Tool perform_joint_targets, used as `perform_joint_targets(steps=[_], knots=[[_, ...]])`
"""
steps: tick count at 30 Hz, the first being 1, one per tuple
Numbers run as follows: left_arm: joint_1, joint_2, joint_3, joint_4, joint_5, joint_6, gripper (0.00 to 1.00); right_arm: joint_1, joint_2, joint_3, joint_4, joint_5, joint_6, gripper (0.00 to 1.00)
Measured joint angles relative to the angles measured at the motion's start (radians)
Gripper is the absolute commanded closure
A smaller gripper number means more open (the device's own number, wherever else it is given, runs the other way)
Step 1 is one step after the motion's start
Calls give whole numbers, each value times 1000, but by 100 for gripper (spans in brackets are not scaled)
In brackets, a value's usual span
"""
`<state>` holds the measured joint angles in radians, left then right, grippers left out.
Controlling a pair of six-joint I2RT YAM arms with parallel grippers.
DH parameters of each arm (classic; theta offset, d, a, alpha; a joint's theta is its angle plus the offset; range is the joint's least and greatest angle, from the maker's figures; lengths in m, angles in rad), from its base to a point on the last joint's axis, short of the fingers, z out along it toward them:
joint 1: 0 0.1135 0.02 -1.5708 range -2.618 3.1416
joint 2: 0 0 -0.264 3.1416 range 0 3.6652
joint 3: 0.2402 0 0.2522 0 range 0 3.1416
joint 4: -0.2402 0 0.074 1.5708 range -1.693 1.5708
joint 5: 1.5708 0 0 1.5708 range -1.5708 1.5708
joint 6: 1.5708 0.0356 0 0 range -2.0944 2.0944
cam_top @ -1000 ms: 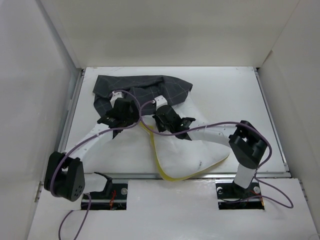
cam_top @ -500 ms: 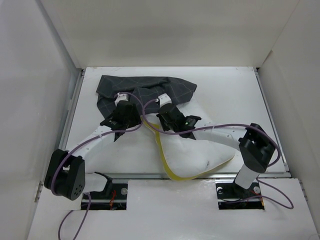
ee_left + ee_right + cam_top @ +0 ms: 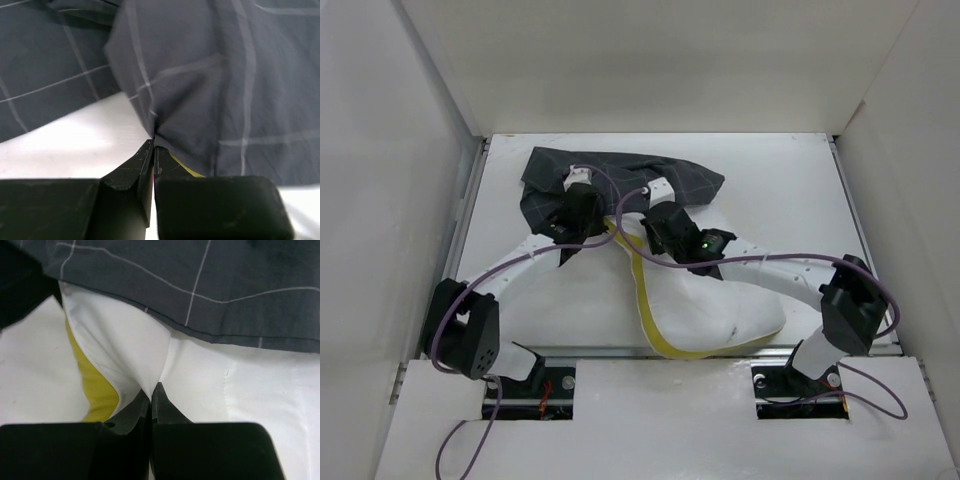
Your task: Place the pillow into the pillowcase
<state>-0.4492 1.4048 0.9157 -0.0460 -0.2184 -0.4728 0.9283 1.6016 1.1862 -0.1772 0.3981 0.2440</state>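
The white pillow (image 3: 715,310) with its yellow edge (image 3: 650,320) lies in the middle of the table, its far end under the dark checked pillowcase (image 3: 630,175). My left gripper (image 3: 578,186) is shut on the pillowcase's near edge; in the left wrist view the grey cloth (image 3: 200,100) bunches at the gripper (image 3: 153,144), with a sliver of yellow beside it. My right gripper (image 3: 658,195) is shut on a fold of the pillow's white fabric (image 3: 210,380), the gripper (image 3: 151,389) sitting just below the pillowcase's hem (image 3: 200,300).
White walls enclose the table (image 3: 780,190) on the left, back and right. A metal rail (image 3: 460,225) runs along the left edge. Both arm bases (image 3: 790,385) sit on the near shelf, with purple cables looping over the arms.
The left gripper has closed on the pillowcase's edge. Both arms have moved toward the far side, the pillowcase has shifted a little right, and the pillow has moved with it.
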Motion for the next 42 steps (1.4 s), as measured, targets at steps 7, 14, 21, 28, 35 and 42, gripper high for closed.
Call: perform_joint_targets(steps=[7,14,21,28,35,42], knots=[[-206,-205,-53,-10,27,-6,100,-40,-5,0,53,173,161,100],[-412,-416,-83,-24,123,-45,100,-83,-114,-53,305,283,251,100],[-564,-317,30,-61,183,-23,100,-73,-108,-151,532,352,302,100],[-593,-206,120,-252,205,-1,58,-56,-33,-337,777,222,343,44],[-641,-196,313,-400,148,-42,0,-65,-274,-432,577,152,359,6],[-463,-101,498,-453,44,-36,0,-244,-347,-279,290,89,341,4]])
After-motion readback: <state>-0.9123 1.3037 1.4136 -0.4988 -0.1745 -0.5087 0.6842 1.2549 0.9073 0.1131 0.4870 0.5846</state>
